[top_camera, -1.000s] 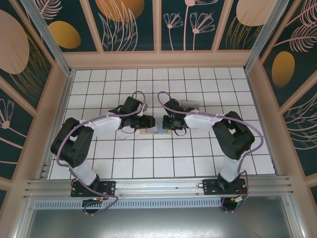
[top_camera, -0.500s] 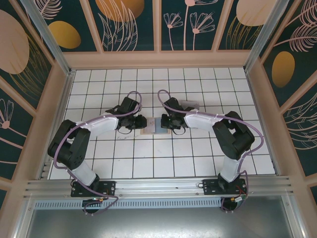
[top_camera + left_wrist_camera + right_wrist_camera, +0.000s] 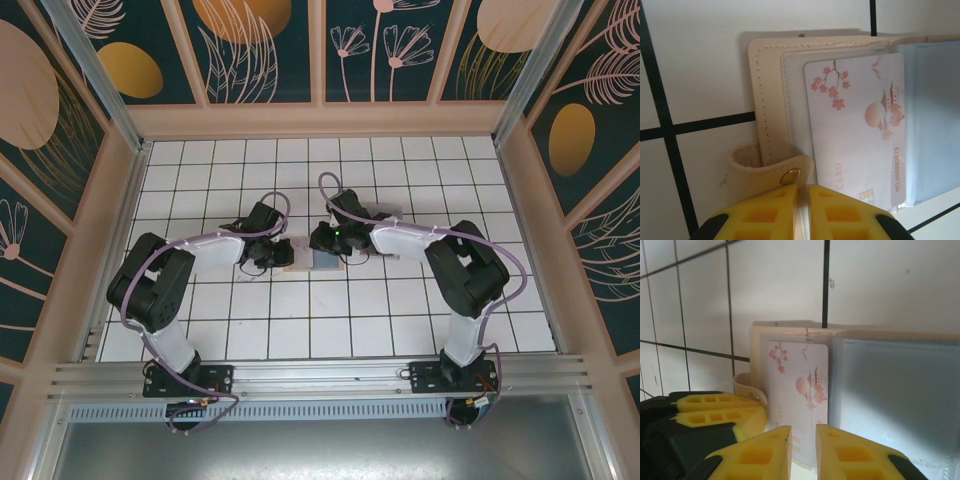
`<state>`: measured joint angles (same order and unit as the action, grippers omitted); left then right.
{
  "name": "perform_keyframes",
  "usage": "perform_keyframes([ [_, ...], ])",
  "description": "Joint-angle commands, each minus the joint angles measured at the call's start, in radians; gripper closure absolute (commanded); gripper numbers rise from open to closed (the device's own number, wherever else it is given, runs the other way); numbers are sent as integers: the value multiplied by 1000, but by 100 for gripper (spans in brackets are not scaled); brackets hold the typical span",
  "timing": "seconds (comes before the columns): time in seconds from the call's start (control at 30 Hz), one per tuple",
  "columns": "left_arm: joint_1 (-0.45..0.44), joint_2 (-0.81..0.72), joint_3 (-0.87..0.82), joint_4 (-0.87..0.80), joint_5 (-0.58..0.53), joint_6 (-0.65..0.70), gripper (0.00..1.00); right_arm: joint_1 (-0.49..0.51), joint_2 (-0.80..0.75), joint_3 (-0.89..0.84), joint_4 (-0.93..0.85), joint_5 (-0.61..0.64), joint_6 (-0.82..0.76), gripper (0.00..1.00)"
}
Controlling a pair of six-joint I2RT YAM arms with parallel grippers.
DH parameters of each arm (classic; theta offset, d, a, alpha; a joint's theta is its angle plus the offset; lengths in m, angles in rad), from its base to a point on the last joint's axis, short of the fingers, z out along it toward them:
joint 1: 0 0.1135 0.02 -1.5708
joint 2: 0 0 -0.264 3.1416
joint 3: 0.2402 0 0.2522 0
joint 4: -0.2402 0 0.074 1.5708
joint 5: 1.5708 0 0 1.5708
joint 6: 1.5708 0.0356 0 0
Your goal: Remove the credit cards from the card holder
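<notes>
Tan and blue-grey, the card holder (image 3: 318,262) is lying open mid-worktop (image 3: 300,310), between the two hands. The left hand (image 3: 802,192) is sitting at the holder's snap tab (image 3: 765,167), jaws almost touching. The right hand (image 3: 804,435) is poised over a blossom-printed card (image 3: 797,385), jaws a sliver apart; I cannot tell whether either is gripping anything.
</notes>
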<state>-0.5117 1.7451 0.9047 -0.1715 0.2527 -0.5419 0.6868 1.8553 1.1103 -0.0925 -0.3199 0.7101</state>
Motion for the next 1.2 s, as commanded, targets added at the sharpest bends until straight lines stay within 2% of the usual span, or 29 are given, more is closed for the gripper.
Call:
perform_keyframes([
  [0.0, 4, 31, -19, 0, -4, 1, 85, -15, 51, 19, 17, -63, 27, 81],
  [0.4, 4, 40, -23, 1, 1, -3, 87, -21, 107, 11, 64, -145, 32, 83],
  [0.73, 4, 50, -20, -3, 8, -4, 89, -21, 114, 23, 61, -167, 21, 84],
  [0.83, 4, 51, -15, -5, 11, -3, 90, -20, 123, 26, 68, -182, 21, 86],
  [0.97, 4, 56, -12, -17, 1, -4, 94, -24, 118, 24, 62, -177, 23, 100],
  [1.17, 4, 68, -5, -61, -57, -9, 100, -49, 77, -20, 58, -159, 30, 100],
])
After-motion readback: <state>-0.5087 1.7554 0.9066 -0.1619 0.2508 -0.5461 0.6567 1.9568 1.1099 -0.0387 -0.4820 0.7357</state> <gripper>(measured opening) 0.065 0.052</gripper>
